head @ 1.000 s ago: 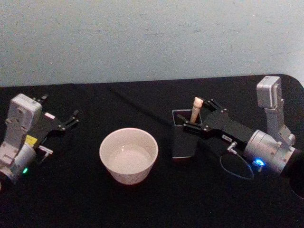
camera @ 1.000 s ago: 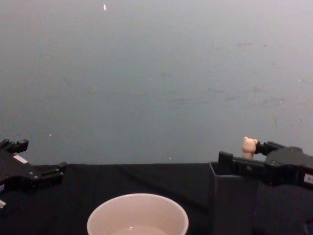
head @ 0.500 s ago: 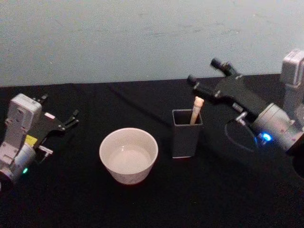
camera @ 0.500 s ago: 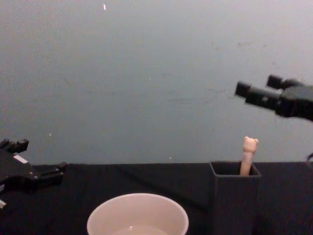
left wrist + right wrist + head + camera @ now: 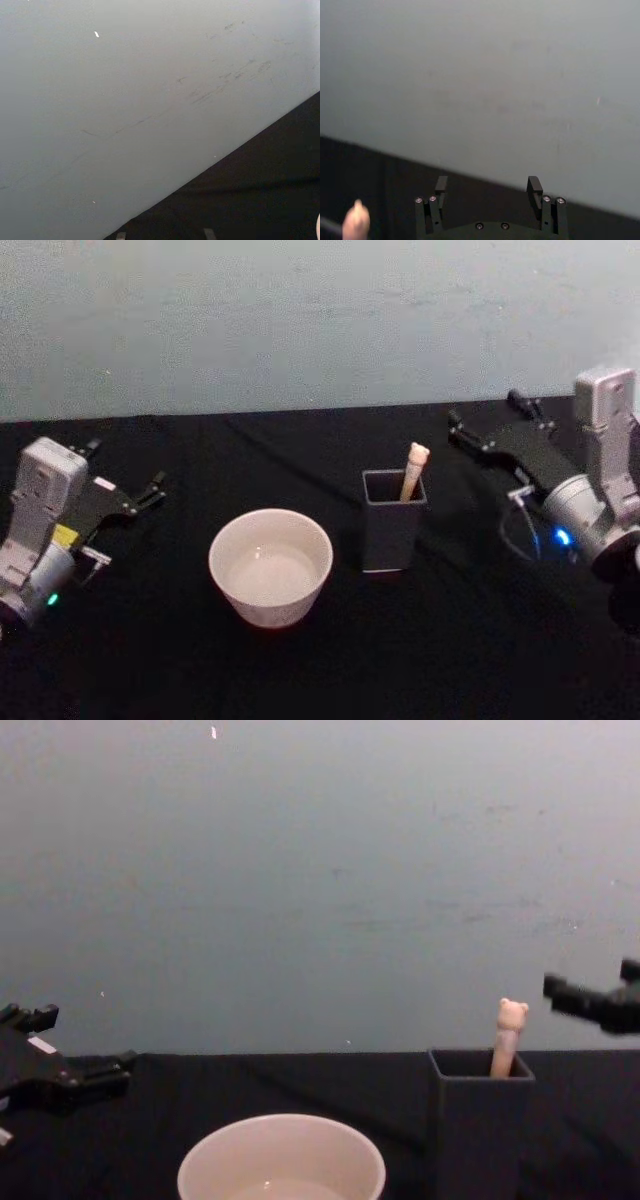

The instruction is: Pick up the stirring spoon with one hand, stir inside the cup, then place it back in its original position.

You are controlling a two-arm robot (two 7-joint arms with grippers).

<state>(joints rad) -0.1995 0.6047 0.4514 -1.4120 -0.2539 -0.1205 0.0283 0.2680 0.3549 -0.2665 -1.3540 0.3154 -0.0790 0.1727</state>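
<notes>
Right tool (image 5: 488, 416) dropped; black tabletop (image 5: 300, 670).

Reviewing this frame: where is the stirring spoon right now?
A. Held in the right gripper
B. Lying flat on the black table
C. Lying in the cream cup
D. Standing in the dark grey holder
D. The stirring spoon stands in the dark grey holder, its bear head above the rim, while the right gripper sits open and apart from it, to the holder's right.
</notes>
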